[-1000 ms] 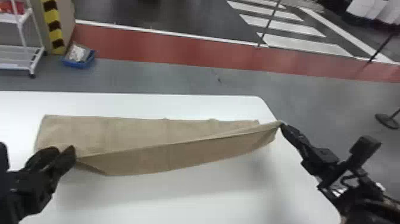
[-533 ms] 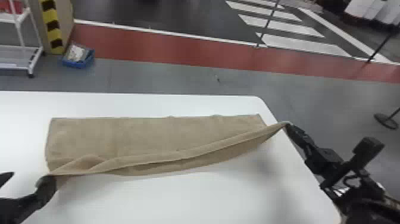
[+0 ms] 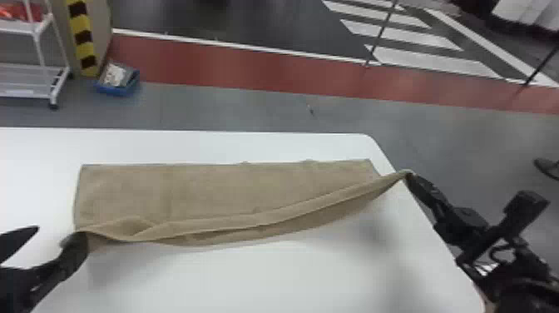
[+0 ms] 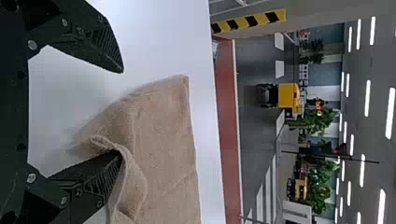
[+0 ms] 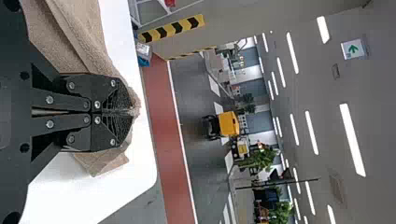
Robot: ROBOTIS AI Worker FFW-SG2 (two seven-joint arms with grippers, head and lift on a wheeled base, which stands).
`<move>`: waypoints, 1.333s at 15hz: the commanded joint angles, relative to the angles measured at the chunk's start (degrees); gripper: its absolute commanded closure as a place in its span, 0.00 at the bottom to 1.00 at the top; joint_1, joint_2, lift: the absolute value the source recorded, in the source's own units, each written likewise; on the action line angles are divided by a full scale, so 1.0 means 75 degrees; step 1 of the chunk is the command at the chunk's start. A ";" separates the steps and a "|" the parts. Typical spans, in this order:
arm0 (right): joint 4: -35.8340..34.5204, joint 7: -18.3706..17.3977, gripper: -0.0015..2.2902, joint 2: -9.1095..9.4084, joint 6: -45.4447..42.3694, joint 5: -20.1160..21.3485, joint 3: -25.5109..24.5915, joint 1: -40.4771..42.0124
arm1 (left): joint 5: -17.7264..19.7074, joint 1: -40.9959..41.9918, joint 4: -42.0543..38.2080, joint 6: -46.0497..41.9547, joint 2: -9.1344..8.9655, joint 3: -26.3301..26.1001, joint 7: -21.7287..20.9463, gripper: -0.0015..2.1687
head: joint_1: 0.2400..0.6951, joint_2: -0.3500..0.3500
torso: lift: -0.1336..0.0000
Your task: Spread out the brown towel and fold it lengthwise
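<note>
The left arm [image 3: 21, 287] enters at the frame's lower left, its tool [image 3: 58, 234] spread wide, one finger tucked under the brown towel's [image 3: 224, 187] near edge, the other apart from it. From the lower right, the right arm [image 3: 522, 279] slants up and leftward, its tool [image 3: 409, 176] pinched shut on the towel's end. The towel stretches across mid-frame on the white surface [image 3: 291, 283].

A: Readable signs?
B: One. Right wrist view: green arrow [image 5: 353, 49] on a white sign panel [image 5: 345, 53], up by the ceiling [image 5: 322, 88].
A: Any wording on it?
B: None I can make out. Arrow only.
A: Hazard marking?
B: Head view: yellow-and-black bands [image 3: 83, 36] on an upright panel [image 3: 101, 25]. Wordless.
</note>
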 commanded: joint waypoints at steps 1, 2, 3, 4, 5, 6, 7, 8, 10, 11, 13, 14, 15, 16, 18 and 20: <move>-0.0100 0.0000 0.65 0.0006 0.0059 -0.0052 -0.0061 0.0050 | 0.0005 0.0109 -0.0072 -0.0396 0.0005 0.0062 -0.0118 0.68 | 1.00 0.04 | 0.07; -0.0147 0.0000 0.65 0.0029 0.0059 -0.0052 -0.0096 0.0073 | -0.0007 0.0121 -0.0131 -0.0396 0.0005 0.0074 -0.0141 0.72 | 1.00 0.03 | 0.07; -0.0229 0.0000 0.65 0.0053 0.0059 -0.0052 -0.0119 0.0132 | -0.0007 0.0133 -0.0189 -0.0396 -0.0007 0.0168 -0.0129 0.72 | 1.00 0.03 | 0.07; -0.0323 0.0012 0.65 0.0064 0.0059 -0.0076 -0.0131 0.0202 | -0.0007 0.0156 -0.0236 -0.0396 -0.0054 0.0285 -0.0071 0.72 | 1.00 0.03 | 0.07; -0.0346 0.0012 0.65 0.0064 0.0106 -0.0123 -0.0201 0.0226 | -0.0007 0.0215 -0.0283 -0.0396 -0.0065 0.0402 0.0011 0.72 | 1.00 0.03 | 0.07; -0.0381 0.0047 0.65 0.0076 0.0340 -0.0181 -0.0260 0.0273 | -0.0031 0.0320 -0.0400 -0.0443 -0.0065 0.0496 0.0035 0.72 | 1.00 0.04 | 0.07; -0.0522 0.0082 0.65 0.0076 0.0528 -0.0181 -0.0318 0.0343 | -0.0089 0.0461 -0.0541 -0.0490 -0.0077 0.0601 0.0047 0.72 | 1.00 0.06 | 0.07; -0.0627 0.0106 0.65 0.0088 0.0762 -0.0228 -0.0342 0.0390 | -0.0206 0.0543 -0.0635 -0.0536 -0.0112 0.0660 0.0070 0.72 | 1.00 0.06 | 0.07; -0.0955 0.0129 0.65 0.0135 0.1489 -0.0369 -0.0447 0.0437 | -0.0523 0.0660 -0.0810 -0.0536 -0.0171 0.0719 0.0222 0.72 | 1.00 0.08 | 0.07; -0.1131 0.0129 0.65 0.0182 0.1746 -0.0392 -0.0471 0.0495 | -0.0699 0.0754 -0.0904 -0.0536 -0.0171 0.0777 0.0269 0.72 | 1.00 0.09 | 0.07; -0.1448 0.0129 0.65 0.0240 0.2262 -0.0380 -0.0611 0.0530 | -0.0792 0.0918 -0.1045 -0.0536 -0.0159 0.0953 0.0269 0.72 | 1.00 0.12 | 0.07; -0.1647 0.0141 0.65 0.0264 0.2684 -0.0404 -0.0693 0.0566 | -0.0792 0.1070 -0.1162 -0.0513 -0.0159 0.1094 0.0234 0.72 | 1.00 0.13 | 0.07; -0.1811 0.0152 0.65 0.0299 0.2989 -0.0463 -0.0822 0.0589 | -0.0792 0.1199 -0.1291 -0.0513 -0.0171 0.1211 0.0199 0.72 | 1.00 0.14 | 0.07; -0.1963 0.0152 0.65 0.0311 0.3293 -0.0556 -0.0951 0.0601 | -0.0792 0.1293 -0.1396 -0.0490 -0.0171 0.1281 0.0152 0.72 | 1.00 0.15 | 0.07; -0.2315 0.0164 0.65 0.0334 0.4090 -0.0638 -0.1139 0.0601 | -0.0792 0.1492 -0.1748 -0.0349 -0.0171 0.1328 0.0140 0.71 | 1.00 0.16 | 0.07; -0.2455 0.0164 0.65 0.0322 0.4512 -0.0673 -0.1244 0.0601 | -0.0839 0.1492 -0.1971 -0.0232 -0.0159 0.1340 0.0082 0.71 | 1.00 0.16 | 0.07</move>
